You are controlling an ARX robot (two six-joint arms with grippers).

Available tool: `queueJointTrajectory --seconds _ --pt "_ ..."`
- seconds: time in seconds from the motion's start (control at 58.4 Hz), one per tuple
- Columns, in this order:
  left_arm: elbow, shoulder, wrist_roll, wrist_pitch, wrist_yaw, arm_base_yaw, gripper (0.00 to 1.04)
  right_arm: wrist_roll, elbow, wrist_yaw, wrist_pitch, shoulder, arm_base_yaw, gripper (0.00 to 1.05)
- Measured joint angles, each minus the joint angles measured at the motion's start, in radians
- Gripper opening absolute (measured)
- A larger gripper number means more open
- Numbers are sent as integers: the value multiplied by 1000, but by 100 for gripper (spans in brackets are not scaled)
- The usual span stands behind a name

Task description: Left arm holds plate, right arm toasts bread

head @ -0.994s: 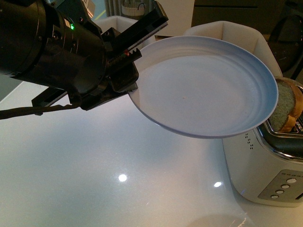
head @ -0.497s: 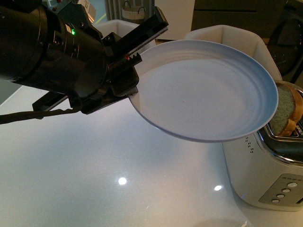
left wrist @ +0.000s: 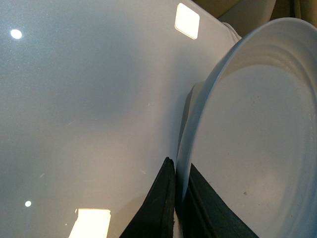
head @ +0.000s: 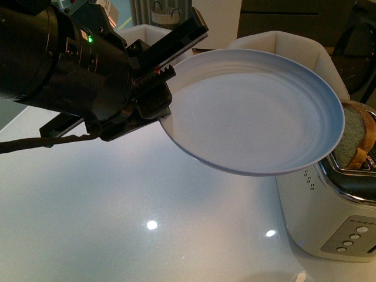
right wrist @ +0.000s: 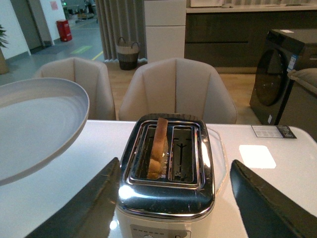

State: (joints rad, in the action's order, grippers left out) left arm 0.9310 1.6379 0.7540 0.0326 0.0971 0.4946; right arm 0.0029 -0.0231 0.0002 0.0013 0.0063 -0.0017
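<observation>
Front view: left hand (head: 163, 79) clamps the plate (head: 252, 111) rim; right hand (right wrist: 176, 168), open, bread (right wrist: 158, 146) ahead, likely leaves it in the toaster next

- The plate (head: 252, 111) had a smooth, satin finish with faint specks.
- The table (head: 117, 223) was glossy white and mirrored the lamps.
- The toaster (right wrist: 166, 198) had a polished chrome top over a smooth white body.
- The bread (head: 351, 132) showed a rough, porous crumb.
- The left gripper (left wrist: 179, 198) looked matt black.

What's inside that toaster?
One bread slice stands in one slot of the toaster, its top poking out; the other slot looks empty. The slice's lower part is hidden inside.
</observation>
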Motion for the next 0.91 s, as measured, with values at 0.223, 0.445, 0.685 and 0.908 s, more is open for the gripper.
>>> queueJointTrajectory --seconds 0.223,0.445,0.685,0.908 --pt "0 0 73 0 -237 20 3 0 0 0 0 0 0 96" --pt "2 -6 108 8 -206 -20 3 0 0 0 0 -1 0 96" --pt "-8 11 80 114 -103 -216 3 0 0 0 0 -1 0 96" --pt "-62 179 -95 247 16 -434 3 0 0 0 0 -1 0 96"
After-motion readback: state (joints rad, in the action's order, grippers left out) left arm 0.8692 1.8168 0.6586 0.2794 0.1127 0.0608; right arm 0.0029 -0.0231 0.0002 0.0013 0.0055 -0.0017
